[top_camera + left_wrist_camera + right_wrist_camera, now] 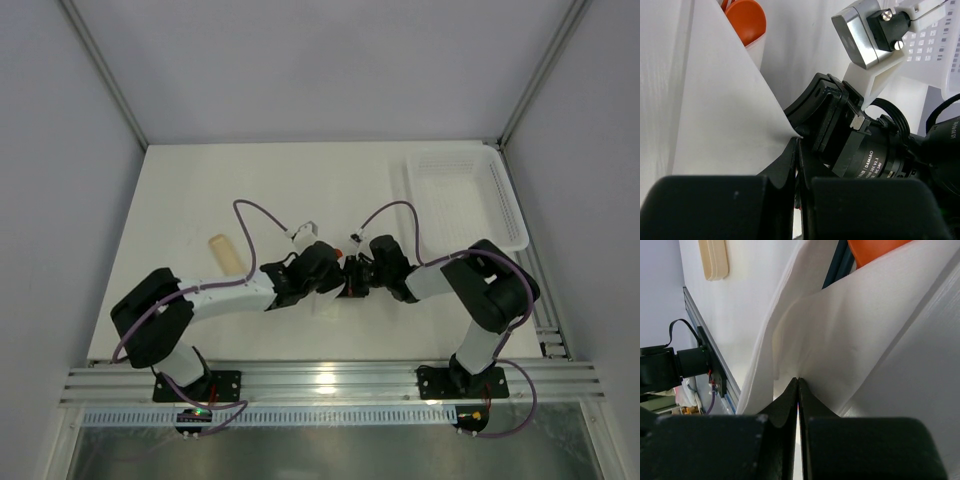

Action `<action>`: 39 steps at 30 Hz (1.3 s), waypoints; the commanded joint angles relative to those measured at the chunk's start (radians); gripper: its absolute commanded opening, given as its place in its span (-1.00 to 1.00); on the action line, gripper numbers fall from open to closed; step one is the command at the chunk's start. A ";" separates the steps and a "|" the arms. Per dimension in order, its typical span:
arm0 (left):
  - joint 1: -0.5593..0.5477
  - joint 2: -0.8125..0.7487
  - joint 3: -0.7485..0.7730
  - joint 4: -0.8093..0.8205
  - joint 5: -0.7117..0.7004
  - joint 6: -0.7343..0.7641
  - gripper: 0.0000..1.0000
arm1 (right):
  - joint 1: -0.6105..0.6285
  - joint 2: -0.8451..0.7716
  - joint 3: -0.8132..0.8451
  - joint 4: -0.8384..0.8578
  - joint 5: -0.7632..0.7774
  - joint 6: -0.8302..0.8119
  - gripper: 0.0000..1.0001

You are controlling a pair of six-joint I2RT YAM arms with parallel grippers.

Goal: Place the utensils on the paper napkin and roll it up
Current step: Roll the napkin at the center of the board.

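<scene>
Left gripper [797, 150] fully closed, pinching a corner of the thin white paper napkin [725, 115]. Right gripper [798, 390] also closed, clamped on a napkin fold.

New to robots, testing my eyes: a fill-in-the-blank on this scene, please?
The left gripper and right gripper each pinch the thin white paper napkin with jaws ____.
The pale tan oblong case lies on the robot's ____ side.
The rounded piece by the napkin is coloured ____.
Missing: shut, left, orange.
</scene>
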 commanded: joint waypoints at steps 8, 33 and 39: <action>-0.018 0.041 0.022 0.104 -0.002 -0.025 -1.00 | -0.003 0.029 0.015 -0.065 0.084 -0.039 -0.93; -0.073 -0.160 -0.129 0.026 -0.267 -0.044 -1.00 | 0.059 0.123 0.168 -0.175 0.065 -0.088 -0.93; -0.077 -0.166 -0.138 0.026 -0.256 -0.042 -1.00 | 0.063 0.121 0.191 -0.192 0.076 -0.089 -0.93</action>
